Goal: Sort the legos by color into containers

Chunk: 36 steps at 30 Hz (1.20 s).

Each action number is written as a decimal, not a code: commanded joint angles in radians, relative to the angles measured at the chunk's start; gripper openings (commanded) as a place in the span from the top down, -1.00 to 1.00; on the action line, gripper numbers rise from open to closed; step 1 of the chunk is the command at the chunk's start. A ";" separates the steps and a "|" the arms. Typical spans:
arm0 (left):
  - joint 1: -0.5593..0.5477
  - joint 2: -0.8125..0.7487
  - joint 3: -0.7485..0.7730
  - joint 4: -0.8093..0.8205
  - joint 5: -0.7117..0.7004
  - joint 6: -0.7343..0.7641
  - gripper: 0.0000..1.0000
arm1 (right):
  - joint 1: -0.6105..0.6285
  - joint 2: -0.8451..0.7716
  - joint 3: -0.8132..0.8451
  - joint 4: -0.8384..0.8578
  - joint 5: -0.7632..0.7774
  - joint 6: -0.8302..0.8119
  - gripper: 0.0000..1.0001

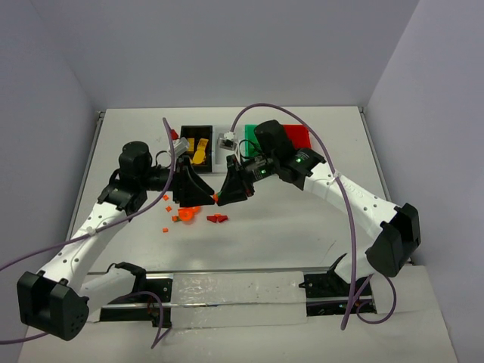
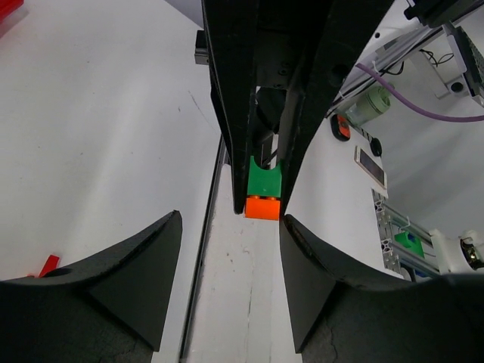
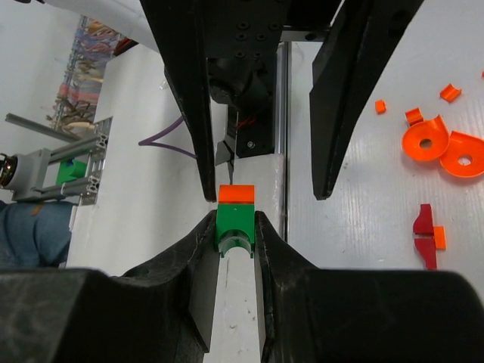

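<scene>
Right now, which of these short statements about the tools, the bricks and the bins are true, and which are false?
1. The right tool is shut on a green brick. True.
2. An orange brick sits on the end of the green brick. True.
3. The left tool is shut on the orange brick. False: it is open.
4. The black bin holds green pieces. False: it holds yellow pieces.
5. Orange round pieces lie on the table. True.
</scene>
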<state>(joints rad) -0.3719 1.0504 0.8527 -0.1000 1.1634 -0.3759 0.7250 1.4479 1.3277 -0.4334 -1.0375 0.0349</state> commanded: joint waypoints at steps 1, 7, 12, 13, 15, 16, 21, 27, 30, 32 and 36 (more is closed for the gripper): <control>-0.017 0.006 0.041 -0.009 -0.013 0.032 -0.25 | 0.013 -0.018 0.047 0.003 -0.010 -0.012 1.00; -0.032 0.011 0.045 -0.004 0.002 0.037 -0.16 | 0.018 -0.015 0.048 -0.006 -0.004 -0.016 1.00; -0.035 0.012 0.048 0.000 0.013 0.037 -0.06 | 0.021 -0.012 0.039 -0.007 0.005 -0.019 1.00; -0.035 0.012 0.048 0.000 0.015 0.036 -0.05 | 0.022 -0.012 0.038 -0.007 0.007 -0.020 1.00; -0.035 0.011 0.046 0.003 0.021 0.033 0.00 | 0.022 -0.012 0.036 -0.008 0.008 -0.023 1.00; -0.036 0.011 0.045 0.010 0.023 0.029 0.03 | 0.023 -0.012 0.038 -0.007 0.008 -0.023 1.00; -0.039 0.013 0.047 0.028 0.043 0.013 0.04 | 0.022 -0.009 0.039 -0.013 0.013 -0.024 1.00; -0.041 0.013 0.040 0.054 0.067 -0.008 0.06 | 0.024 -0.009 0.031 -0.018 0.022 -0.023 1.00; -0.044 0.011 0.037 0.072 0.079 -0.027 0.05 | 0.024 -0.009 0.028 -0.019 0.027 -0.024 1.00; -0.047 0.010 0.039 0.072 0.079 -0.029 0.05 | 0.024 -0.009 0.025 -0.018 0.030 -0.024 1.00; -0.050 0.011 0.043 0.063 0.082 -0.021 0.18 | 0.025 -0.006 0.025 -0.018 0.040 -0.023 1.00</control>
<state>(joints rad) -0.4104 1.0629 0.8551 -0.0889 1.2058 -0.3889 0.7372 1.4479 1.3285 -0.4602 -1.0124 0.0246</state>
